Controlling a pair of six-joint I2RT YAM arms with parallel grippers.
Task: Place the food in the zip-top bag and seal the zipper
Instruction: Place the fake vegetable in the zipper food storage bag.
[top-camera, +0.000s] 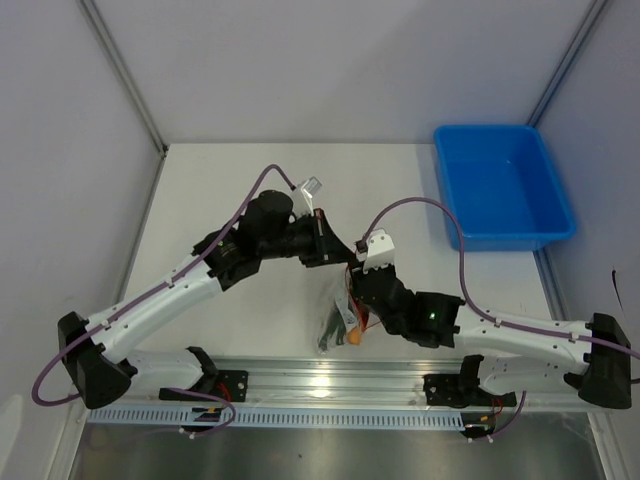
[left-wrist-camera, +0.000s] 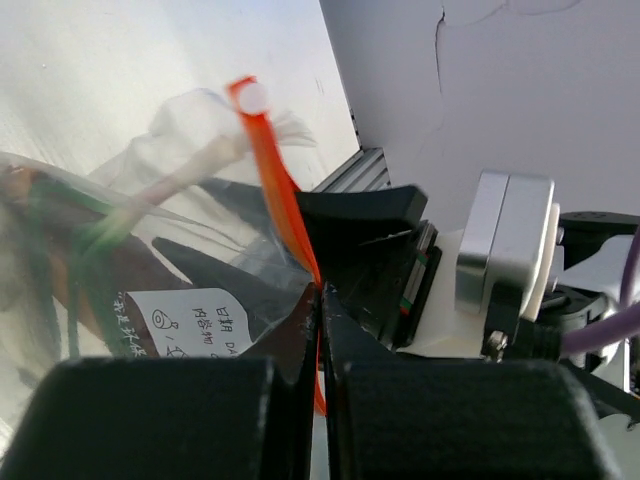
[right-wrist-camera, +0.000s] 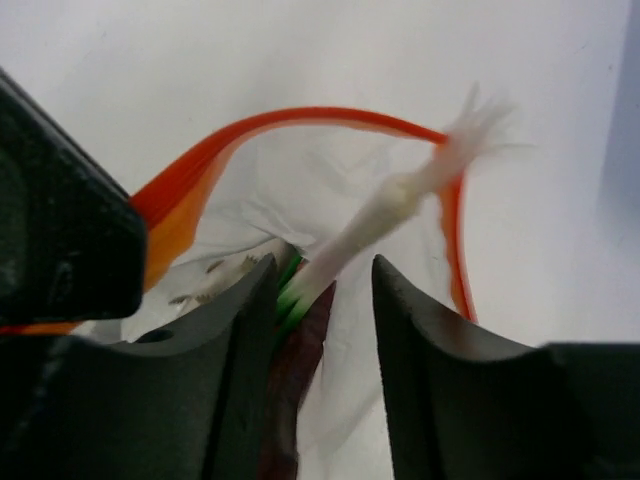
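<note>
Where clamped shut on thin orange-red zipper strip (left-wrist-camera: 270, 170), hold left gripper (left-wrist-camera: 320, 300) steady, suspending crinkly clear plastic bag (top-camera: 335, 318) between both arms near front edge of table (top-camera: 220, 190). With right gripper (right-wrist-camera: 325, 290) jaws parted around long green white-tipped leaf strips (right-wrist-camera: 390, 205), apparently poking from mouth, press these fully inside before sealing.

This looks like a robotics lab cell: a bare white table (top-camera: 220, 190) closed in by plain grey panels (top-camera: 300, 60) on metal frames. The left arm (top-camera: 160, 300) and the right arm (top-camera: 520, 335) are bolted to an aluminium rail (top-camera: 330, 378) at the near edge, with purple cables (top-camera: 445, 215) hanging loose.
</note>
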